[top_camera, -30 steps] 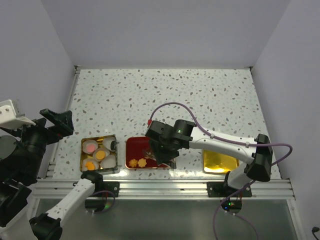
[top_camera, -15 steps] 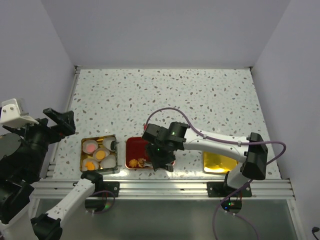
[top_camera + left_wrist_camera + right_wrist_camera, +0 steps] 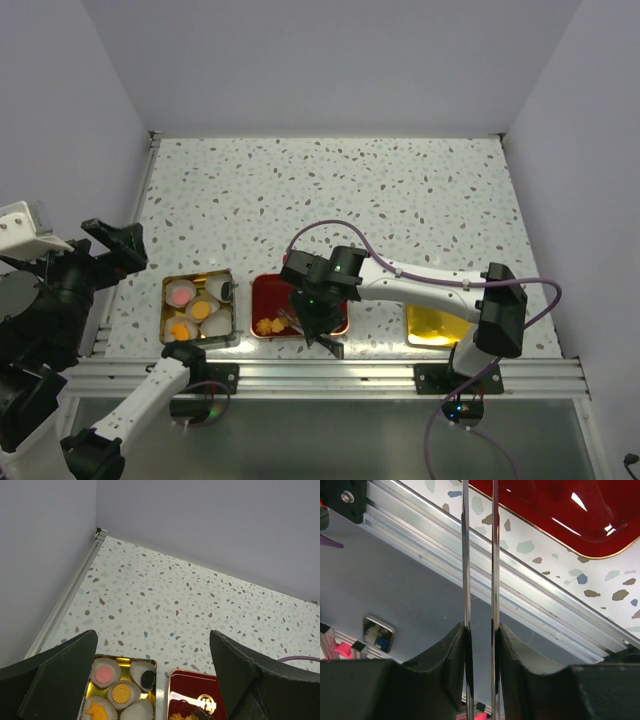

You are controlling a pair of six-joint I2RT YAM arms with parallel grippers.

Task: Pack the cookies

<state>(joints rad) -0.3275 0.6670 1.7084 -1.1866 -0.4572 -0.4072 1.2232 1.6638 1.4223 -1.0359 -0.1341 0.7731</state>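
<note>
Right gripper (image 3: 480, 630) clenched on tongs (image 3: 465, 555), left gripper (image 3: 152, 667) spread wide; cookies (image 3: 272, 325) flat on red tray (image 3: 265, 290)

The right tool (image 3: 479, 630) presses its two black fingers (image 3: 445, 655) from both sides on thin metal tongs (image 3: 465, 555), whose two strips run straight up across an aluminium rail (image 3: 545, 615) toward the speckled worktop (image 3: 540, 545) and a glossy red tray (image 3: 560, 515).

The surface (image 3: 400, 200) is white, flecked grey, brown and blue. A glossy red tray (image 3: 268, 293) has a gold edge, with orange-brown cookies (image 3: 267, 325) on it. The gold tin (image 3: 197, 273) holds white paper cups (image 3: 216, 323) with pink, yellow-orange and dark brown discs. Silver tweezers (image 3: 465, 570) – black right tool (image 3: 481, 630). The cable (image 3: 330, 223) is purple.
</note>
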